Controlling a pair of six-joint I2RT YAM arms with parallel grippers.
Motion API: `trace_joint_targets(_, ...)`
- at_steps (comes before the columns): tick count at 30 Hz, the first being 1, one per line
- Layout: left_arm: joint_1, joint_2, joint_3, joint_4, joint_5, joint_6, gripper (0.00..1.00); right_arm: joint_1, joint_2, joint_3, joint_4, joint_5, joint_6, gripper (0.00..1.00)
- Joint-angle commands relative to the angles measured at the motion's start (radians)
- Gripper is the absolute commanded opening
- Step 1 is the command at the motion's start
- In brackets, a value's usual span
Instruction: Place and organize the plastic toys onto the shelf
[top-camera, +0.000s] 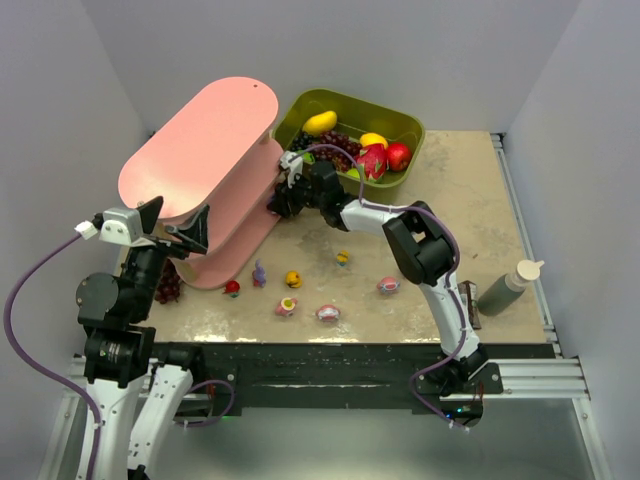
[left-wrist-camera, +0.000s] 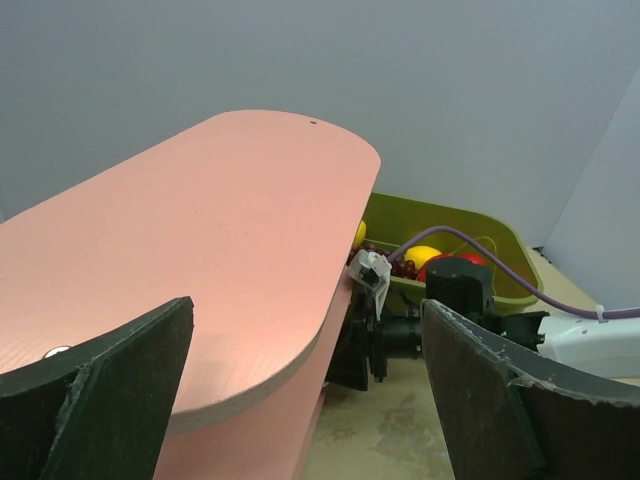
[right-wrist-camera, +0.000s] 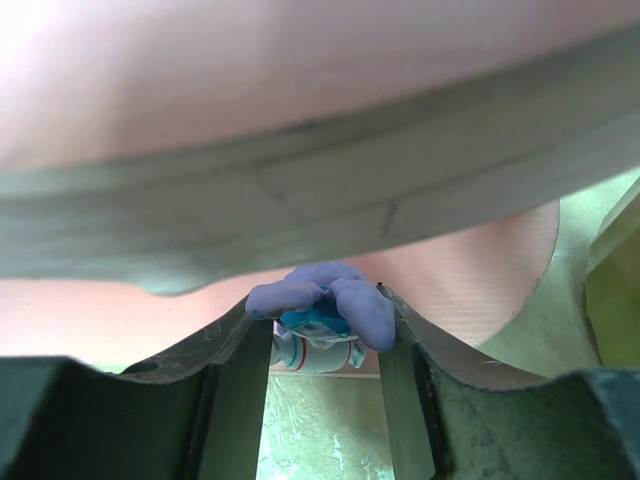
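The pink shelf (top-camera: 205, 150) stands at the back left; its top board fills the left wrist view (left-wrist-camera: 220, 230). My right gripper (top-camera: 283, 196) reaches in at the shelf's right end, between two boards. It is opening around a purple and blue toy (right-wrist-camera: 322, 308), held over a lower board (right-wrist-camera: 470, 270). My left gripper (top-camera: 176, 226) is open and empty beside the shelf's near left end, fingers (left-wrist-camera: 110, 390) spread wide. Several toys lie on the table: red (top-camera: 232, 288), purple (top-camera: 259, 272), yellow (top-camera: 293, 279), a small yellow one (top-camera: 343, 258), and pink ones (top-camera: 388, 285) (top-camera: 287, 306) (top-camera: 327, 313).
An olive-green bin (top-camera: 400, 125) of larger fruits stands behind the shelf's right end and also shows in the left wrist view (left-wrist-camera: 500, 240). A dark grape bunch (top-camera: 168, 286) lies by the left arm. A grey squeeze bottle (top-camera: 510, 285) stands near the right edge.
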Motion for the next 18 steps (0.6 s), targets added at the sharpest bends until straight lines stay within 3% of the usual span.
trace_joint_targets(1,0.014,0.01,0.001,0.034,-0.012,-0.019,0.99,-0.001,-0.005,0.06,-0.052,0.032,0.01,0.48)
trace_joint_targets(18,0.017,0.01,0.001,0.031,-0.019,-0.019,0.99,-0.001,-0.004,0.081,-0.065,0.02,0.048,0.54)
